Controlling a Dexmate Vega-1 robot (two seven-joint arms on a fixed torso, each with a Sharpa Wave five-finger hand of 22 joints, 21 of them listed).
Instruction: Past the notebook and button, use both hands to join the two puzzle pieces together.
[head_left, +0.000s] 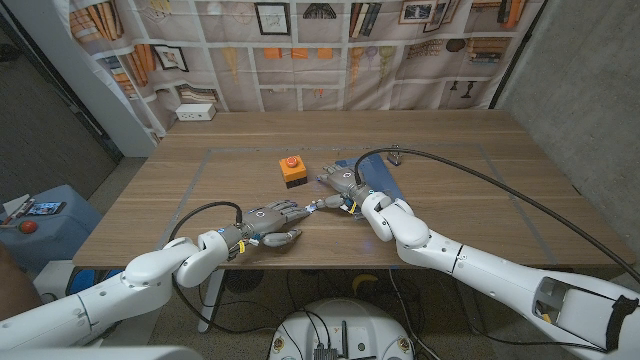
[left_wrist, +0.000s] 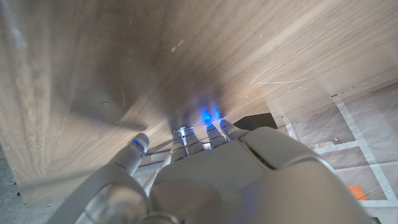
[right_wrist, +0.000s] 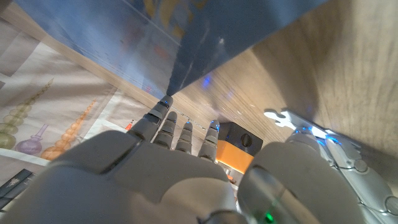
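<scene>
From the head view, both hands lie low over the middle of the wooden table (head_left: 450, 150), nearer its front edge than its back. The left hand (head_left: 272, 222) reaches toward the table's centre with its fingers stretched forward and slightly spread; nothing is seen in it. The right hand (head_left: 345, 190) lies just beyond and beside it, fingers pointing toward the orange button box (head_left: 291, 171). A small whitish puzzle piece (head_left: 325, 203) lies on the wood between the two hands, at the left hand's fingertips and close under the right hand. Whether either hand touches it cannot be told from here. The blue notebook (head_left: 380, 180) lies flat just behind the right hand, partly hidden by the wrist, with the black cable (head_left: 470, 165) arching over it.

The left wrist view adds the back of the left hand (left_wrist: 249, 180), with its fingers (left_wrist: 180, 140) extended side by side over bare wood grain.

The right wrist view shows the right hand (right_wrist: 186, 180) with fingers (right_wrist: 163, 115) straight and together, reaching at the notebook's (right_wrist: 249, 31) corner. The orange box with its black base (right_wrist: 239, 146) sits beyond the fingertips. A pale puzzle piece (right_wrist: 286, 118) lies on the wood beside the thumb, which glows blue at its tip; the thumb appears to touch it.
</scene>
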